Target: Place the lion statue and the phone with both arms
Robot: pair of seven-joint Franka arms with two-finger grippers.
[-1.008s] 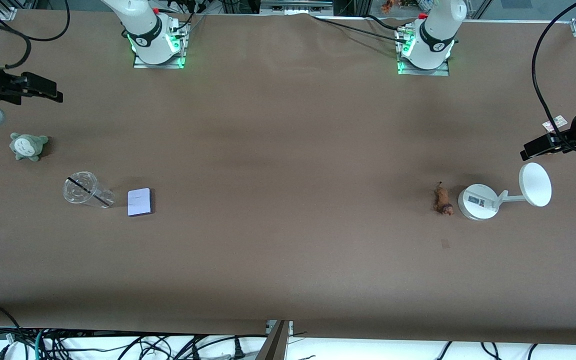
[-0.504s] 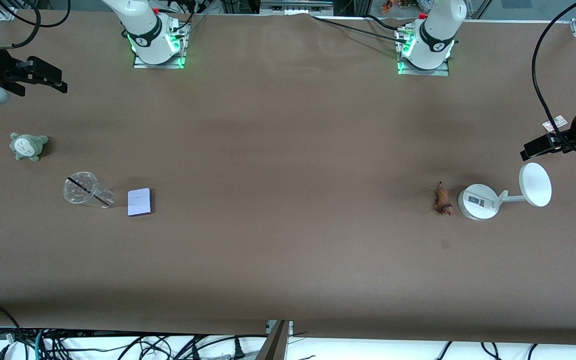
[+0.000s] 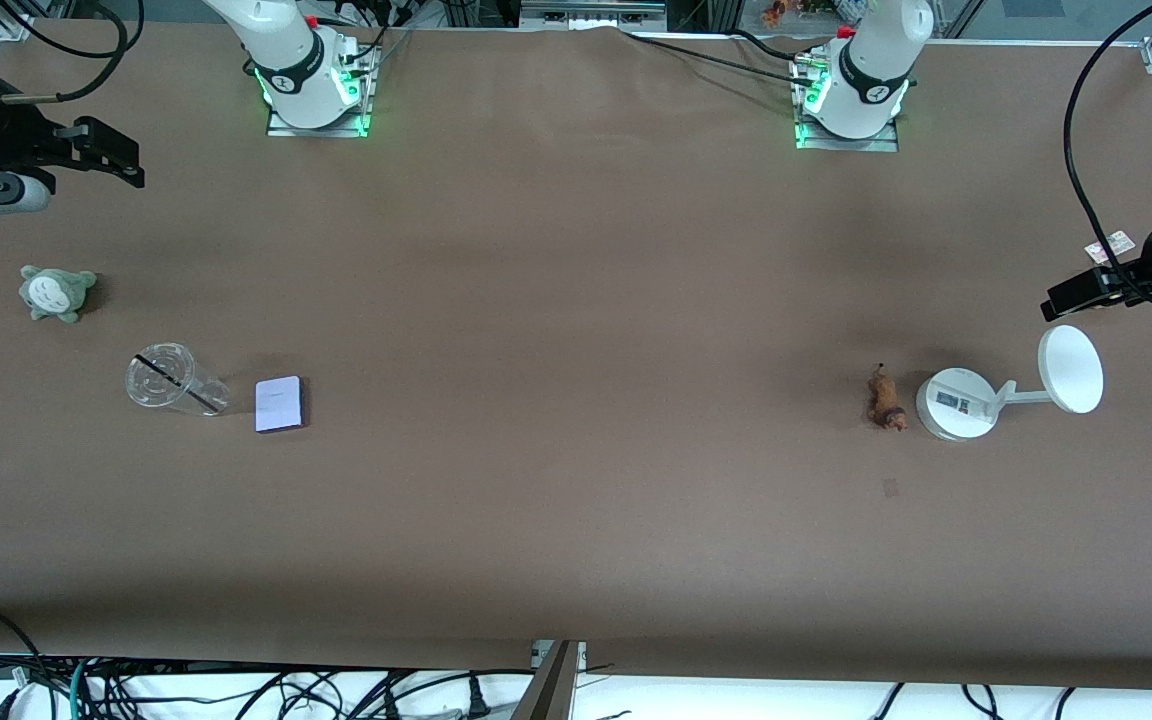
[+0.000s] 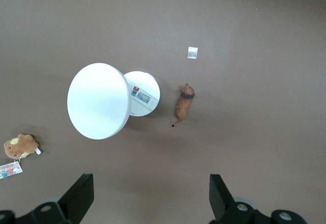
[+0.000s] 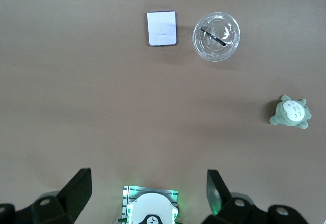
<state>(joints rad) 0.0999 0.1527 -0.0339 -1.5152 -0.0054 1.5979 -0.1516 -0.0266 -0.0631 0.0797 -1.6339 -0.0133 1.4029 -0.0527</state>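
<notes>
The lion statue point(image 3: 885, 399), a small orange-brown figurine, lies on the table beside the white stand's base; it also shows in the left wrist view point(image 4: 184, 105). The phone point(image 3: 279, 404), a pale flat slab, lies beside a clear cup toward the right arm's end; it also shows in the right wrist view point(image 5: 162, 28). My left gripper point(image 3: 1066, 298) hangs open and empty over the table's edge at the left arm's end, apart from the lion; its jaws point(image 4: 150, 198) stand wide. My right gripper point(image 3: 121, 160) is open and empty over the table's right-arm end, well away from the phone point(image 5: 147, 196).
A white round-based stand point(image 3: 956, 403) with a disc point(image 3: 1070, 368) stands next to the lion. A clear lidded cup point(image 3: 164, 378) and a grey-green plush point(image 3: 56, 292) sit near the phone. A brown plush with a tag point(image 4: 20, 145) lies near the stand.
My right gripper has moved toward the robots' base side of the table, away from the grey-green plush. The left arm and all objects have not moved.
</notes>
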